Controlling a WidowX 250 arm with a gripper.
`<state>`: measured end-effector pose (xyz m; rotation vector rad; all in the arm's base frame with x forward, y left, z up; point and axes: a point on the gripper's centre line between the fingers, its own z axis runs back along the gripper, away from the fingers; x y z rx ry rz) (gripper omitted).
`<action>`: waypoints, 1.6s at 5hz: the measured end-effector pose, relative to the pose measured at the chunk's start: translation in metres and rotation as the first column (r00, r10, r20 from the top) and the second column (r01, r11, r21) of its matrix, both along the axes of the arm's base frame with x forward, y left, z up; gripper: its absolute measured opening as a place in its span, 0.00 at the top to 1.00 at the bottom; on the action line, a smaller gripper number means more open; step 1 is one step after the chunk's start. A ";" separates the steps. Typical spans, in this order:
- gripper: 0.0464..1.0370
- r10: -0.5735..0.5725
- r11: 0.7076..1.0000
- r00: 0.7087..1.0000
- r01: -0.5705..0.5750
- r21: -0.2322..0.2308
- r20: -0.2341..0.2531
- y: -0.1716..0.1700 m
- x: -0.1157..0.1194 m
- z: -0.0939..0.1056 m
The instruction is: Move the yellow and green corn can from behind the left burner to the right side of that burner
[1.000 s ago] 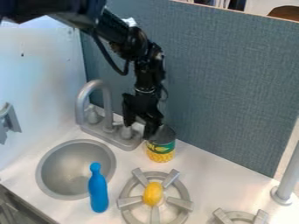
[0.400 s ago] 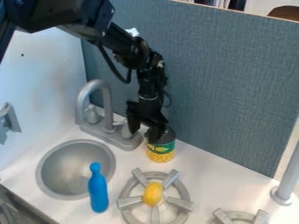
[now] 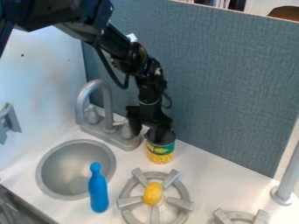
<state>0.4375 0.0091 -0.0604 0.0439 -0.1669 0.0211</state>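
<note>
Hanging down from the upper left, the black arm (image 3: 114, 43) has its gripper (image 3: 147, 134) right at the top of the yellow and green can (image 3: 161, 151). The pincer's spread fairly wide: one finger sits on the faucet side, outside the can, and the other is at its dark top. Honestly can't tell from this angle if that second finger dips inside or just overlaps the rim. With a gap like that I'd say it isn't clamping anything, so the counter (image 3: 204, 164) is what holds the can up. It's upright on its flat base, between the faucet (image 3: 107, 107) and the burner (image 3: 180, 203), near the blue-grey panel (image 3: 222, 78).

The yellow oval thing (image 3: 153, 194) rests in the middle of the burner, where the prongs probably stop it rolling. Blue bottle-shaped thing (image 3: 98, 192) is by the sink (image 3: 70, 157), on the burner side.
</note>
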 end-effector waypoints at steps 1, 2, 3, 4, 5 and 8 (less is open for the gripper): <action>0.04 0.058 0.998 0.998 -0.057 -0.008 0.001 -0.002 0.000 -0.001; 0.04 0.045 0.999 0.998 -0.046 -0.018 -0.041 -0.017 0.001 -0.003; 0.04 0.019 0.997 0.998 -0.024 -0.074 -0.064 -0.042 0.003 -0.006; 0.04 -0.024 0.989 0.996 0.012 -0.149 -0.080 -0.082 0.006 -0.009; 0.04 -0.058 0.981 0.994 0.039 -0.187 -0.093 -0.105 0.004 -0.010; 0.04 -0.203 0.953 0.976 0.178 -0.245 -0.081 -0.170 -0.035 -0.010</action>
